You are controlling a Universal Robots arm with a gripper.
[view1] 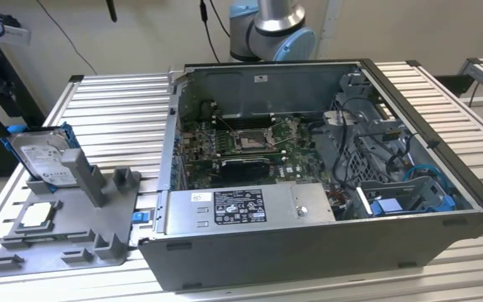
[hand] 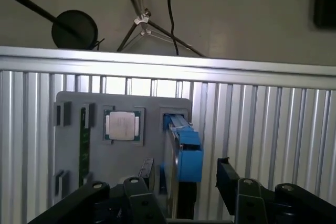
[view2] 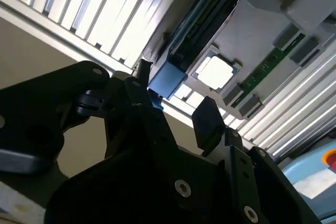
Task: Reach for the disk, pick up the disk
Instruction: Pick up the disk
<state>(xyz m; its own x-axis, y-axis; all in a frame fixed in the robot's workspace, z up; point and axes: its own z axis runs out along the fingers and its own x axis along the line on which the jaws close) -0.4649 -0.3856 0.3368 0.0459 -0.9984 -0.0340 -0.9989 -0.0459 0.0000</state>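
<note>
The disk [view1: 44, 160] stands upright on its edge in a slot of a gray holder [view1: 82, 220], at the exterior view's left. Its white label faces the camera, and a blue bracket [view1: 65, 135] frames it. The holder lies on the ribbed metal bench [view1: 116, 113], just beside an open computer case [view1: 309, 251]. A small square CPU chip [view1: 38, 216] lies flat on the same holder, near the disk.

In the first wrist view the end effector [hand: 186, 179] hangs over the disk [hand: 181, 145]. Its black fingers [hand: 226, 177] are wide apart, one on each side of the blue bracket, and they grip nothing. In the second wrist view the end effector [view2: 176, 98] is spread in the same way, with the disk [view2: 199, 22] beyond its fingertips.
</note>
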